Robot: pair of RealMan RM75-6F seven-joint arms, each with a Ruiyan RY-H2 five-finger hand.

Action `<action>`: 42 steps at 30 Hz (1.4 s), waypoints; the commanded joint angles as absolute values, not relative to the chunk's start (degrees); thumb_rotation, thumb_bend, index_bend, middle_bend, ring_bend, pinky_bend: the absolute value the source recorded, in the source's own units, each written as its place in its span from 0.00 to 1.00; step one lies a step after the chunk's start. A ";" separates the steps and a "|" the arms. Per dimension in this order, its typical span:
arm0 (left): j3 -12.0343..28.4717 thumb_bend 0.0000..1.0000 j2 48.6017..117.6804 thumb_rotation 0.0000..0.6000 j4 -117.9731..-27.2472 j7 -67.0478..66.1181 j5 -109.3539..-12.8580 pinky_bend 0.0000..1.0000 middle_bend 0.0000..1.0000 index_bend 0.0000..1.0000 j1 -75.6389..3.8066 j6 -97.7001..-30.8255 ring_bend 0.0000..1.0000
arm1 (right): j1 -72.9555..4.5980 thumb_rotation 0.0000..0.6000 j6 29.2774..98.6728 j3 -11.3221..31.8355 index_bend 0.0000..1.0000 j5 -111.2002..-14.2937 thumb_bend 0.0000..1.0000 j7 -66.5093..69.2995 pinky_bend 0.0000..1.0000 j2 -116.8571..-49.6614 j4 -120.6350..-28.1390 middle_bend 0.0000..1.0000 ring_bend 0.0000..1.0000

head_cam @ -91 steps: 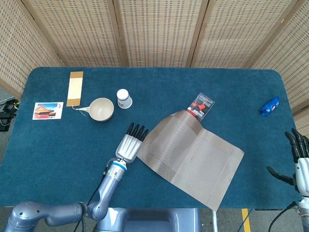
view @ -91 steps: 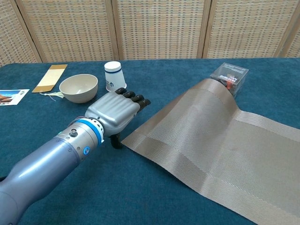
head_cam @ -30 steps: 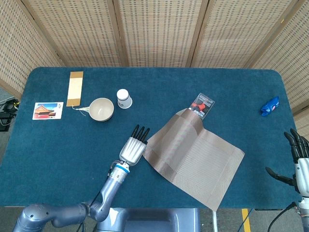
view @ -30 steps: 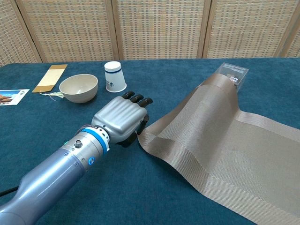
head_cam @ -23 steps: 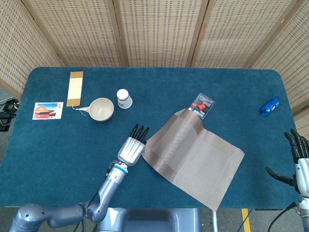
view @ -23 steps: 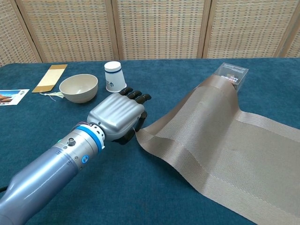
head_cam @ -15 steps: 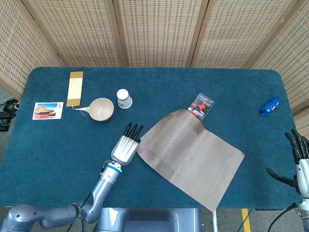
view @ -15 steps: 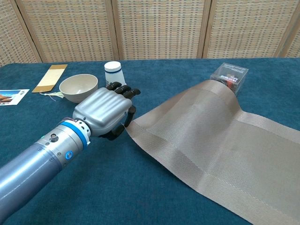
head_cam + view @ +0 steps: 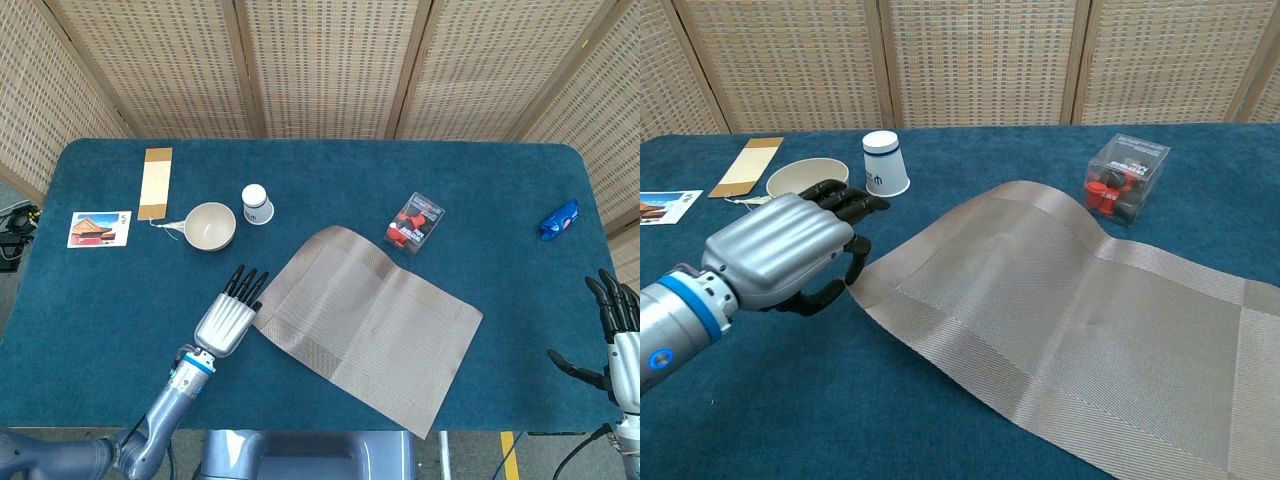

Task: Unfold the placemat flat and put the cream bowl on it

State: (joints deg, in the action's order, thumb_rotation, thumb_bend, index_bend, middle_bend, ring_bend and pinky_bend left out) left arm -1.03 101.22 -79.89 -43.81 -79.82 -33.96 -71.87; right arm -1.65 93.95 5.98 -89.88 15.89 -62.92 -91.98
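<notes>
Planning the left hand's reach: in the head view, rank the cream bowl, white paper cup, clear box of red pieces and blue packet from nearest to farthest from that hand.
From the left hand:
1. Cream bowl, behind it, slightly left.
2. White paper cup, behind, slightly right.
3. Clear box of red pieces, right of the placemat's far corner.
4. Blue packet, far right edge.

Looks like lab or robot test station, not home. Table covered edge to edge in dark blue felt-like cloth. Behind table, woven rattan screen panels in wooden frames wall off whole background. On table, unrelated small props scattered well apart: postcard, paper cup, clear box of red and black pieces. Beyond table's left edge, dark cables on bare floor.
</notes>
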 commanded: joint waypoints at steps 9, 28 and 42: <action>-9.57 0.51 95.10 1.00 -84.87 -41.42 -89.68 0.00 0.00 0.54 -30.16 -73.31 0.00 | -1.40 1.00 94.37 5.87 0.05 -90.11 0.16 15.15 0.00 -62.98 -92.45 0.00 0.00; -16.10 0.51 88.56 1.00 -83.93 -31.06 -102.60 0.00 0.00 0.55 -26.21 -77.13 0.00 | -1.19 1.00 94.80 5.61 0.05 -90.85 0.16 15.17 0.00 -62.85 -92.75 0.00 0.00; -18.57 0.50 87.43 1.00 -81.32 -22.96 -108.00 0.00 0.00 0.55 -24.29 -77.76 0.00 | -1.25 1.00 94.60 5.14 0.05 -91.55 0.16 14.15 0.00 -63.15 -93.01 0.00 0.00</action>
